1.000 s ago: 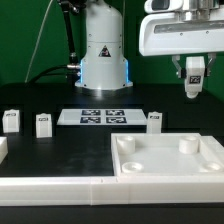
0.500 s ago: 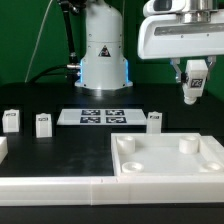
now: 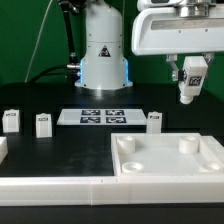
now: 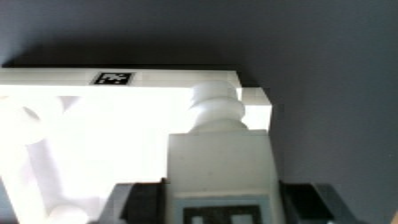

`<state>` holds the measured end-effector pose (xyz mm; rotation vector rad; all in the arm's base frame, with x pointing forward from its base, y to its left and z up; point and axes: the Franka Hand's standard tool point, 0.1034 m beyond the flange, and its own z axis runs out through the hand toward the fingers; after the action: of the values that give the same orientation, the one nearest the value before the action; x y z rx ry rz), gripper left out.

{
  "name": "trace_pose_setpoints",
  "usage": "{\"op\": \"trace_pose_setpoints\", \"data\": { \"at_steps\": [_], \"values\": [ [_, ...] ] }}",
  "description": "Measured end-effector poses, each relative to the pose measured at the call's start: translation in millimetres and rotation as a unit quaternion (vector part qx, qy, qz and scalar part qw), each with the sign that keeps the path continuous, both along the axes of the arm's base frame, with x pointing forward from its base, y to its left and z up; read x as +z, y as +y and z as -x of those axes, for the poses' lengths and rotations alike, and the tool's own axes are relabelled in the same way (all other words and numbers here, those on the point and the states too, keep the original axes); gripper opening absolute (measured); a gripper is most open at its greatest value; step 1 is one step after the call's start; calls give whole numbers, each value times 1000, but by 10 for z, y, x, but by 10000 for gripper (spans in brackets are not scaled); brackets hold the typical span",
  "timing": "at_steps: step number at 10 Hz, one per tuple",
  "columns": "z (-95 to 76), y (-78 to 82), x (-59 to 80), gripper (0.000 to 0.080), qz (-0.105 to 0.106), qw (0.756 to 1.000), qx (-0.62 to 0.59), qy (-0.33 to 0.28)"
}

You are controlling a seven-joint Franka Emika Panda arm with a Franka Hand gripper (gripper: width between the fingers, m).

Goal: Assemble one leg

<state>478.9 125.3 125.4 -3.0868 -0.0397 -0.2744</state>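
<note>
My gripper [image 3: 191, 72] hangs high at the exterior view's right, shut on a leg [image 3: 187, 90], a small white post with a tag, held tilted in the air above the large white square piece [image 3: 170, 160]. In the wrist view the held leg [image 4: 221, 140] sticks out between my dark fingers [image 4: 135, 202], with its narrow end over a corner of the white square piece [image 4: 71, 85], which carries a tag. Three more legs stand on the table: two at the left [image 3: 11, 120] [image 3: 43, 123] and one near the middle [image 3: 154, 121].
The marker board [image 3: 98, 117] lies flat behind the loose legs. The robot base [image 3: 103, 55] stands at the back. A white rail [image 3: 50, 187] runs along the table's front edge. A small white block [image 3: 2, 149] shows at the left edge.
My gripper has moved a little at the same height with the leg in it. Nothing else has moved.
</note>
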Motion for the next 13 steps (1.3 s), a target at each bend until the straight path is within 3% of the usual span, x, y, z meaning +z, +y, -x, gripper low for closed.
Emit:
{"op": "trace_pose_setpoints", "data": {
  "at_steps": [2,4,7,8,10,13],
  "values": [
    [-30,-17,-11,288,2,1000,13,-1],
    [-331,-77,-45,288,6,999,38,-10],
    [-789,-55,7,288,3,998,58,-32],
    [-895,-23,-31,288,-1,997,62,-42],
    [-959,53,-190,288,-9,996,70,-61],
    [-973,66,-176,288,-13,994,69,-80]
  ]
}}
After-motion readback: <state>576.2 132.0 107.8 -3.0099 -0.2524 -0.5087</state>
